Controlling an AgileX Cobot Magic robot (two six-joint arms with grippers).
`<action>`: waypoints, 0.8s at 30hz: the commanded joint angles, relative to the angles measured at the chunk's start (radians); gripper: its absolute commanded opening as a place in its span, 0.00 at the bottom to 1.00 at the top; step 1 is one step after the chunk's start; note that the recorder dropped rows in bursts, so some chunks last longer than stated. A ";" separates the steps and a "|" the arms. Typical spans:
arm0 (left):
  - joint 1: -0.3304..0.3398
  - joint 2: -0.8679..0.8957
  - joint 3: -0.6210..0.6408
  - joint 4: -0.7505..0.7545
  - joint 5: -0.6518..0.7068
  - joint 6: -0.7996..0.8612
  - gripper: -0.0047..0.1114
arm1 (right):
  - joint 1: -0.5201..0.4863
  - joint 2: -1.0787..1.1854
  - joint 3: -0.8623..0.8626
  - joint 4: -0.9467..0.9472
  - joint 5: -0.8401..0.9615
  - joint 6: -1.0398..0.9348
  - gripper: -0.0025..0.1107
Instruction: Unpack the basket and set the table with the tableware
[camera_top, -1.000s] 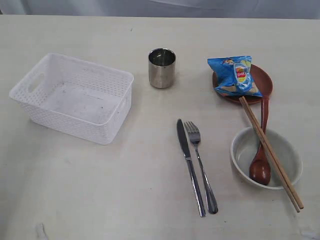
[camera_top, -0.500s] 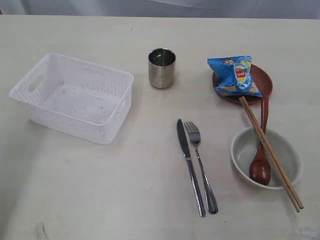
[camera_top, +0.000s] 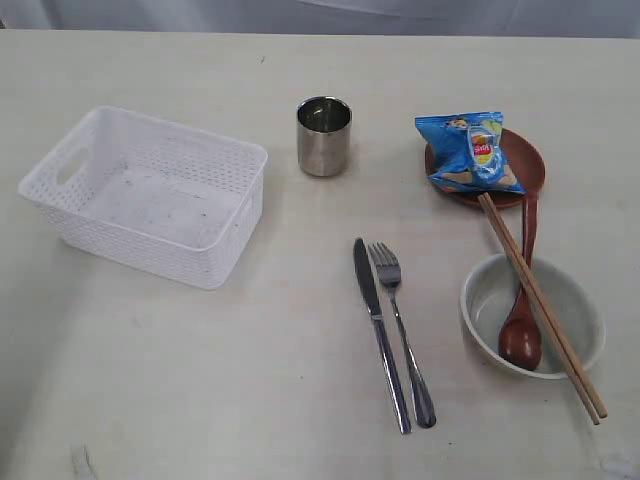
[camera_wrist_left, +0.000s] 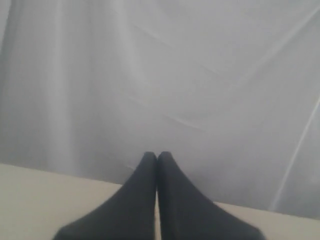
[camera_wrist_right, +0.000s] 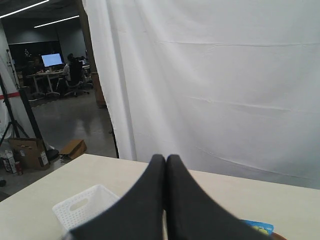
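Observation:
The white basket (camera_top: 150, 195) stands empty at the left of the table (camera_top: 250, 400). A steel cup (camera_top: 324, 135) is behind the middle. Knife (camera_top: 378, 330) and fork (camera_top: 400, 330) lie side by side at the front. The brown plate (camera_top: 525, 160) sits at the right. In front of it the pale bowl (camera_top: 575, 315) holds the wooden spoon (camera_top: 521, 335), with chopsticks (camera_top: 545, 310) laid across. Neither arm shows in the exterior view. My left gripper (camera_wrist_left: 157, 156) is shut and empty, facing a white curtain. My right gripper (camera_wrist_right: 165, 158) is shut and empty, facing the curtain too.
A blue snack bag (camera_top: 468, 150) lies on the brown plate, and its corner (camera_wrist_right: 257, 227) shows in the right wrist view. A white curtain (camera_wrist_right: 210, 75) hangs behind the table's far edge. Beyond it at one side is an office floor with cardboard boxes (camera_wrist_right: 30, 150).

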 joint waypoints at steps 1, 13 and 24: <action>0.038 -0.090 0.097 0.105 -0.025 0.049 0.04 | -0.005 -0.003 -0.006 -0.005 -0.001 0.000 0.02; 0.080 -0.229 0.305 0.104 -0.061 0.156 0.04 | -0.005 -0.003 -0.006 -0.005 -0.001 0.000 0.02; 0.080 -0.244 0.456 0.097 -0.074 0.337 0.04 | -0.005 -0.003 -0.006 -0.005 -0.001 0.000 0.02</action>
